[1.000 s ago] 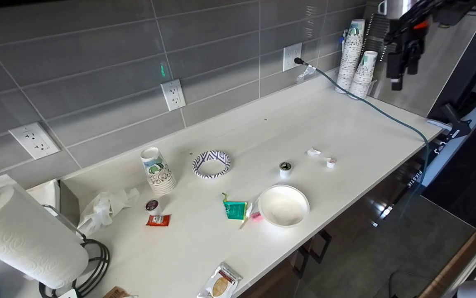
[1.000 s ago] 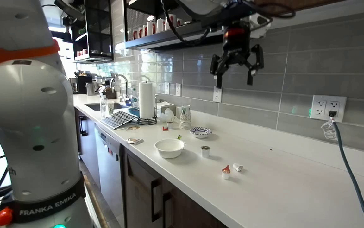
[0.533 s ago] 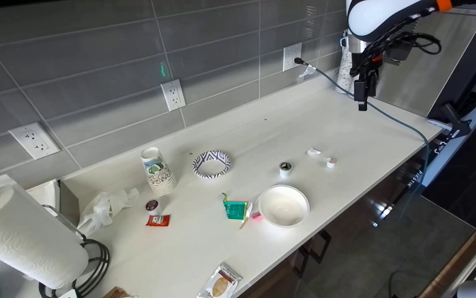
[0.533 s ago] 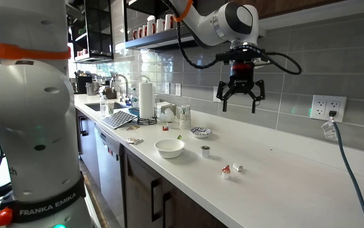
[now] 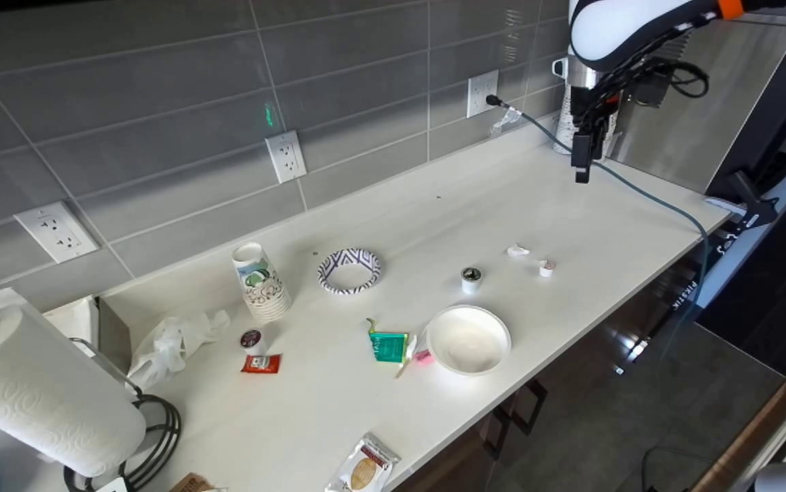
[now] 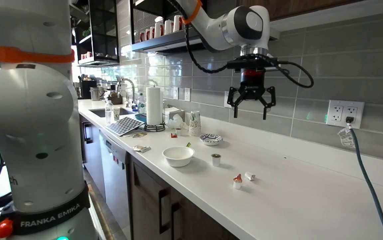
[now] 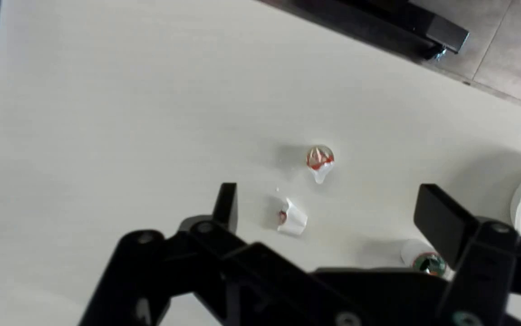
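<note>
The angular black claw (image 6: 250,116) hangs above the smooth white table (image 6: 304,196), its two blocky fingers spread wide apart. Below it I note a small upright white cup (image 7: 320,161) with a crinkled, shiny red lid; just beside, a tapered white tub (image 7: 293,221) lies on its side. Farther along stand a cylindrical pod (image 6: 216,160) and a round white bowl (image 6: 178,158).

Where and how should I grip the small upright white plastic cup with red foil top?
I would grip the upright cup by its round wall, below the foil, from above: it stands on its base, and the open black gripper points down. Keep clear of the white plastic cup lying nearby.
</note>
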Available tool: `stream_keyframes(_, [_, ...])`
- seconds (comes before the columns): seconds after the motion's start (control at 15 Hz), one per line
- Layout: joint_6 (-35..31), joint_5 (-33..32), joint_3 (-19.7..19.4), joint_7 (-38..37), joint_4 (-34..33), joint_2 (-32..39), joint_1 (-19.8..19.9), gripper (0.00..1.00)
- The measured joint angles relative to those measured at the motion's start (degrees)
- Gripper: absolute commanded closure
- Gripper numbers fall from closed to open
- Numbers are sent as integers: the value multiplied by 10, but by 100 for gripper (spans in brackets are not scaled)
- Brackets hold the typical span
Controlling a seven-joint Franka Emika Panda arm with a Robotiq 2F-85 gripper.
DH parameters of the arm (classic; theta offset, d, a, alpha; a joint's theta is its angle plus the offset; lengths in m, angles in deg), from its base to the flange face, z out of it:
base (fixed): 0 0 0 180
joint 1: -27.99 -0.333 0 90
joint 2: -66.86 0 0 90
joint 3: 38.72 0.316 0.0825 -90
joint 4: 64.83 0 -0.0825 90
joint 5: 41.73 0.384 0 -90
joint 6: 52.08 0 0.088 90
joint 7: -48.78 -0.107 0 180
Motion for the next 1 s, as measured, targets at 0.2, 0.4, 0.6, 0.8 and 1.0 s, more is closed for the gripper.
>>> stream_keyframes(0.2, [-111,62,11,57,42,4,-1,0])
stream_keyframes(0.4, [-189,156,16,154,89,4,-1,0])
stream_keyframes(0.6, [-230,278,17,283,133,5,0,0])
stream_keyframes(0.8, [-229,304,16,320,145,9,1,0])
stream_keyframes(1.0, [-229,304,16,320,140,8,1,0])
